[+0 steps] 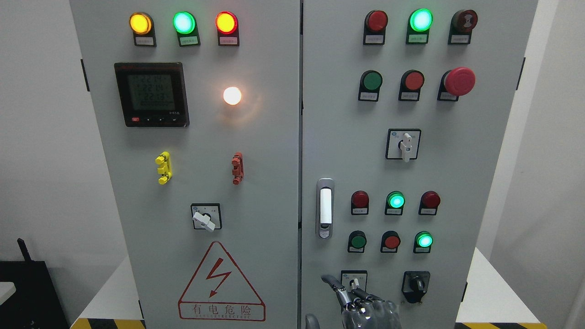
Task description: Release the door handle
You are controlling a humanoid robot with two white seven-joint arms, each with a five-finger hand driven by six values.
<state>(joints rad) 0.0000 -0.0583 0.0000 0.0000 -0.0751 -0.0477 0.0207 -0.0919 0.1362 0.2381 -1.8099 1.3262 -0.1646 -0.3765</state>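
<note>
The door handle [325, 208] is a white vertical bar in a silver recessed frame at the left edge of the cabinet's right door [480, 183]. It lies flat in its recess and the door is closed. My right hand [354, 299] rises from the bottom edge, well below the handle and apart from it. Its fingers [330, 279] are loosely spread and hold nothing, and they overlap a small rotary switch [353, 278] on the panel. No left arm shows.
The left door [192, 283] carries a meter [151, 94], lamps, a selector switch [205, 217] and a red high-voltage warning triangle [220, 285]. The right door holds lamps, push buttons, a red emergency stop [458, 81] and selector switches [403, 144]. White tabletop [493, 297] flanks the cabinet.
</note>
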